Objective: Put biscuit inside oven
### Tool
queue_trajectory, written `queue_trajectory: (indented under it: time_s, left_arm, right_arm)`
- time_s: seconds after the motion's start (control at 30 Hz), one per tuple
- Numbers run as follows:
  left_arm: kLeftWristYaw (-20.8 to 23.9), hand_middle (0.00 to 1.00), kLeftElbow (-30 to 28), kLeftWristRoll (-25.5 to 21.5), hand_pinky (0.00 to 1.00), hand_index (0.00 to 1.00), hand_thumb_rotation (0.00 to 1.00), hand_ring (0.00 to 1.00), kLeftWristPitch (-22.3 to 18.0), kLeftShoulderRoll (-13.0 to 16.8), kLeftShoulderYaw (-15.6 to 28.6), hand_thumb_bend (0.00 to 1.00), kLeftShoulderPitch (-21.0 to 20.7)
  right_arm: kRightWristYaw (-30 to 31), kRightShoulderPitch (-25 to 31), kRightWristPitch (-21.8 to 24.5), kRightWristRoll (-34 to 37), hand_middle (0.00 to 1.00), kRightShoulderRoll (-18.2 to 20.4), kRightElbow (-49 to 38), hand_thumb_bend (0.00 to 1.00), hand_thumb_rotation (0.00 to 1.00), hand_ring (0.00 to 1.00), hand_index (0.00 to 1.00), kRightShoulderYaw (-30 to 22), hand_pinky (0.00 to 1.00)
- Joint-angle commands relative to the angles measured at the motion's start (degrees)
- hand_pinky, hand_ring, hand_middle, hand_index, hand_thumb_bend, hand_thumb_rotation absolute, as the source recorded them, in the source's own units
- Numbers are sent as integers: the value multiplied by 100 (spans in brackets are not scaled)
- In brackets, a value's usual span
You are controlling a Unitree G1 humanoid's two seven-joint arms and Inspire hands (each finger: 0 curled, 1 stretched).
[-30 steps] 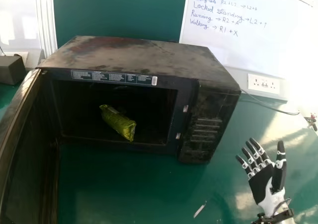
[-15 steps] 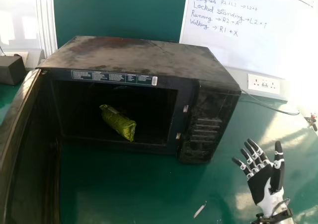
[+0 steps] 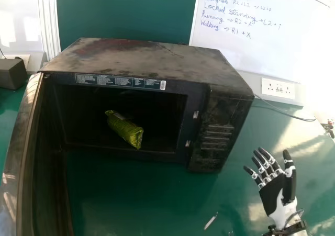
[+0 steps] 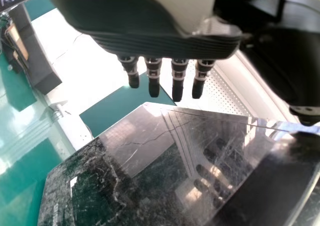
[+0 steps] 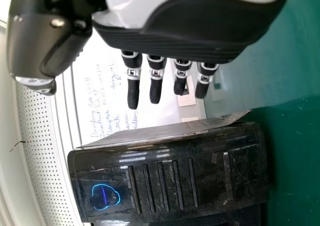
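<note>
In the head view my right hand [image 3: 274, 194] is held over the table to the right of the oven [image 3: 157, 63], palm up to view, fingers straight and empty. The right wrist view shows the same right hand [image 5: 156, 80] with its fingers extended, near the oven's control side [image 5: 170, 176]. The green biscuit packet [image 3: 124, 130] lies inside the oven cavity, slanted, near its front. The oven door [image 3: 31, 152] stands open on the left. In the left wrist view my left hand [image 4: 178, 80] has straight fingers beside a glossy dark panel [image 4: 150, 161].
A whiteboard [image 3: 261, 32] and a wall socket [image 3: 278, 88] are behind the oven, with a cable [image 3: 285, 113] running at its right. A dark box [image 3: 11, 72] stands at the far left. A small white scrap [image 3: 210, 221] lies on the green table [image 3: 136, 194].
The oven door has swung a little inward, toward the right. My right hand has stayed nearly in place. The biscuit packet has stayed in place.
</note>
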Motion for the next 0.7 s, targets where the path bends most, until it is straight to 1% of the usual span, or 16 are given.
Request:
queue_trajectory:
  time_s: [0.0, 0.07, 0.1, 0.17, 0.43, 0.53, 0.67]
  left_arm:
    - [128, 100, -51, 136, 100, 100, 100, 100, -99, 16, 29, 71, 20]
    - [194, 100, -38, 236, 100, 100, 100, 100, -147, 57, 60, 71, 21]
    - [232, 100, -29, 297, 100, 100, 100, 100, -193, 62, 84, 70, 7]
    - [301, 100, -44, 392, 100, 100, 100, 100, -239, 72, 107, 70, -1]
    - [522, 100, -67, 700, 100, 100, 100, 100, -406, 47, 179, 71, 91]
    - [612, 100, -93, 863, 100, 100, 100, 100, -454, 3, 257, 71, 128]
    - [692, 100, -184, 1034, 100, 100, 100, 100, -472, -11, 325, 70, 212]
  right_arm:
    - [-56, -12, -25, -22, 91, 54, -21, 75, 77, 92, 83, 18, 78]
    - [-72, -17, -18, -18, 90, 73, -26, 73, 75, 91, 83, 23, 77]
    - [-76, -21, -14, -15, 90, 77, -29, 72, 76, 90, 84, 24, 76]
    - [-70, -32, -12, -6, 90, 80, -20, 70, 75, 89, 84, 25, 74]
    - [-98, -42, -39, -30, 89, 102, -6, 69, 74, 86, 84, 72, 74]
    - [-103, -46, -50, -37, 88, 102, -2, 68, 73, 85, 84, 79, 72]
    - [-121, -47, -39, -41, 88, 115, -14, 65, 74, 85, 84, 97, 72]
